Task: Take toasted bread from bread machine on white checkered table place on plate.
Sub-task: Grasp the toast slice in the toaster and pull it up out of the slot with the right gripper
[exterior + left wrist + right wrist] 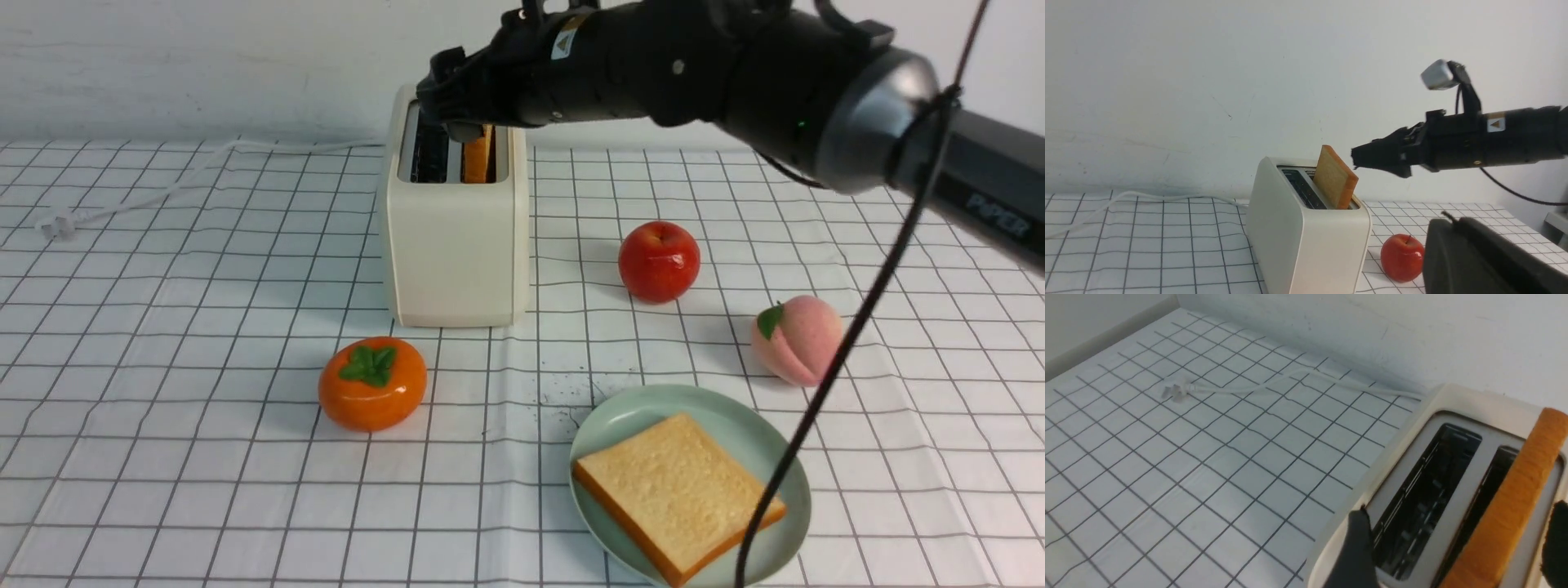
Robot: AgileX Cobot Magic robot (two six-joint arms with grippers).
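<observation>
The cream-white bread machine (455, 245) stands at the back middle of the white checkered table (163, 327). One slice of toasted bread (479, 155) stands in its right slot; the left slot (429, 151) is empty. My right gripper (461, 122) hovers over the toaster top, open. In the right wrist view its fingertips (1355, 551) straddle the slice's orange crust (1515, 506) without touching it. A second slice (678, 494) lies flat on the mint-green plate (620, 416) at the front right. My left gripper (1474, 257) shows only in the left wrist view, fingers together and empty.
A red apple (659, 261) sits right of the toaster, a pink peach (796, 339) further right, and an orange persimmon (372, 382) in front of the toaster. The white cord (163, 188) runs back left to its plug (57, 222). A wall stands close behind.
</observation>
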